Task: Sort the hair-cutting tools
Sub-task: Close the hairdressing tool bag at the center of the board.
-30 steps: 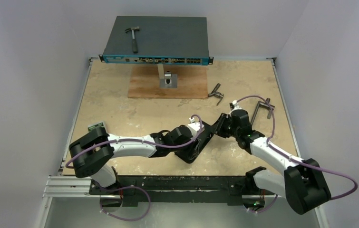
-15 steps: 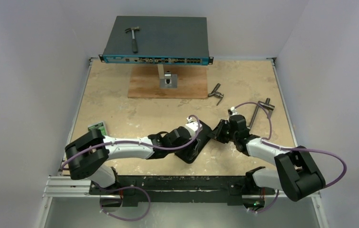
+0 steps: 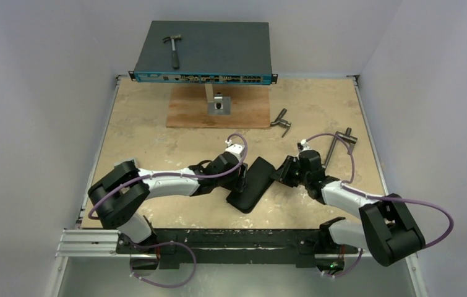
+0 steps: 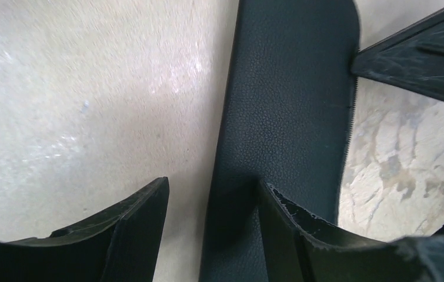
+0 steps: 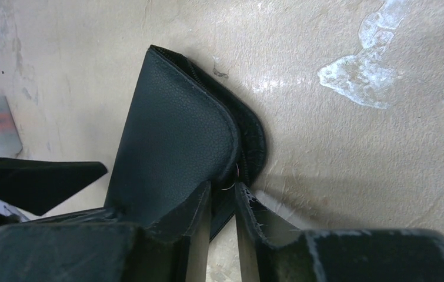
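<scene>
- Two pincers crowd the black case (image 3: 252,184), mid-frame; left pincer (image 4: 212,182) just moved toward the table's back, opening wider.
- Right pincer (image 5: 222,187) nips narrowly at its zip (image 5: 249,138); grip unclear.
- Hair-cutting tools unseen, presumably zipped inside.

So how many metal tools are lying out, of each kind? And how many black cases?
Hammer: 1
Grey T-handled tools: 2
Black zip case: 1
Total: 4
</scene>
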